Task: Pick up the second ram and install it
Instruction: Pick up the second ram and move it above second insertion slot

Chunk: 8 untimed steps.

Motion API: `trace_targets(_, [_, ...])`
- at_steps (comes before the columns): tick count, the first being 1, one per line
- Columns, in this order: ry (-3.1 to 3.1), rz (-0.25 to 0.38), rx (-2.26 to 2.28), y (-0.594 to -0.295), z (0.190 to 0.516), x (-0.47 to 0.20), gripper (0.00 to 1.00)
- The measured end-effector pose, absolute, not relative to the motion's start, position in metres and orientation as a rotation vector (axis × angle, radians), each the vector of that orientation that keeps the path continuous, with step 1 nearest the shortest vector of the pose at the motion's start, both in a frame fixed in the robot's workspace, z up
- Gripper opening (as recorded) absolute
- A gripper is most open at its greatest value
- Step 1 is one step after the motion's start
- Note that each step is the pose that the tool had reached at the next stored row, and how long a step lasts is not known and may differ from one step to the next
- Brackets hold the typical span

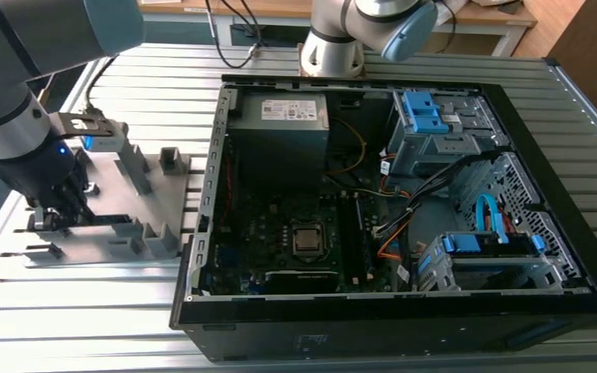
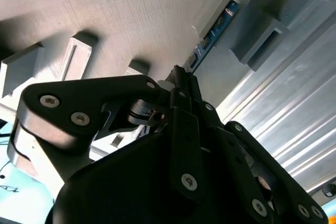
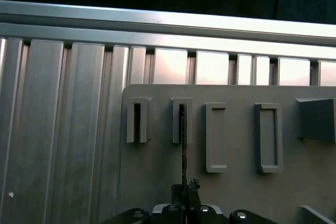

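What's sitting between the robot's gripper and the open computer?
In the exterior view, the grey holder and its upright blocks take up the stretch from the gripper to the computer case.

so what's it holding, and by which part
The second ram, pinched at one end by the gripper while standing on edge in the grey holder.

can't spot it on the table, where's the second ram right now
The second ram stands on edge in a slot of the grey holder on the exterior view's left of the computer case, with the gripper at one end.
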<state>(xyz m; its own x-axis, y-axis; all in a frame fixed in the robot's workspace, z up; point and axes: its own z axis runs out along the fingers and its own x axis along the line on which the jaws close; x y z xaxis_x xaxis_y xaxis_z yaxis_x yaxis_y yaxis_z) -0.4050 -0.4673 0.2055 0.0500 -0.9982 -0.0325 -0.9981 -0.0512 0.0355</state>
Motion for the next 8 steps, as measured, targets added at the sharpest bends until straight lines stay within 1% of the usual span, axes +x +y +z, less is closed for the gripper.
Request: trace_targets(8, [-2.162,-0.075,2.274,-0.467,0.220,-0.405,0.14])
